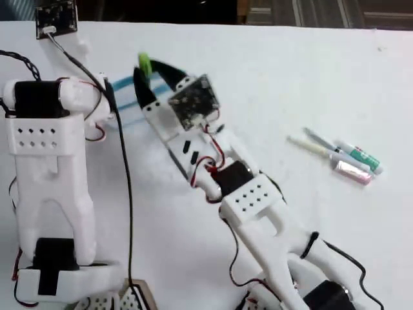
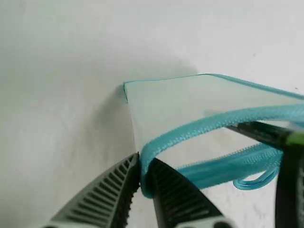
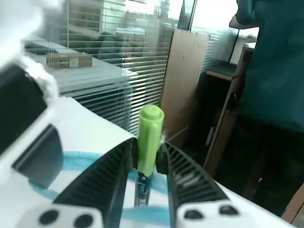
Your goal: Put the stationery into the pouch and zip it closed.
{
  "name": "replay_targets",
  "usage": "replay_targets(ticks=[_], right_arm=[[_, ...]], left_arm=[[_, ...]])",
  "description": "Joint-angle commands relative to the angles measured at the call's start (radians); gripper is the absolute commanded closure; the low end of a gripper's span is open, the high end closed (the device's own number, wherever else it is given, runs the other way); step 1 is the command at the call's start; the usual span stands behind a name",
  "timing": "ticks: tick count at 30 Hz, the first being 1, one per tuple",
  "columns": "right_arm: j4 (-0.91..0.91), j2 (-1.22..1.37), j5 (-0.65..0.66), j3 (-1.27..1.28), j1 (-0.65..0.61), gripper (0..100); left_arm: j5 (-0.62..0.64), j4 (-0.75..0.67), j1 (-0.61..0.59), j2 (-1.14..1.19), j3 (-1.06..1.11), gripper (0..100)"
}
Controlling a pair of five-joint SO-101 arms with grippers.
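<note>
A clear pouch point(image 1: 128, 106) with a blue zipper lies at the back left of the table. My left gripper point(image 2: 142, 166) is shut on the zipper edge of the pouch point(image 2: 190, 104) and holds its mouth open; in the high view this gripper point(image 1: 111, 100) sits at the pouch's left end. My right gripper point(image 1: 153, 76) is shut on a green pen point(image 1: 144, 63) that stands tilted over the pouch. In the right wrist view, the green pen point(image 3: 149, 137) is clamped between the fingers. The pen's dark lower end point(image 2: 268, 135) sits between the two zipper sides.
Several more pens and markers point(image 1: 342, 158) lie together on the white table at the right. The right arm point(image 1: 258, 200) stretches diagonally across the middle. A black cable point(image 1: 122, 168) hangs beside the left arm. A person stands beyond the table's far edge.
</note>
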Motion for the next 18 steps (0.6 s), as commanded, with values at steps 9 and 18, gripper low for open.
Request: replay_targets(ticks=[9, 18], right_arm=[[0.015, -0.028, 0.091, 0.005, -0.008, 88.8], [0.082, -0.11, 0.1, 0.003, -0.038, 68.7]], left_arm=[[-0.003, -0.002, 0.001, -0.005, -0.02, 98], [-0.003, -0.002, -0.004, -0.005, -0.02, 98]])
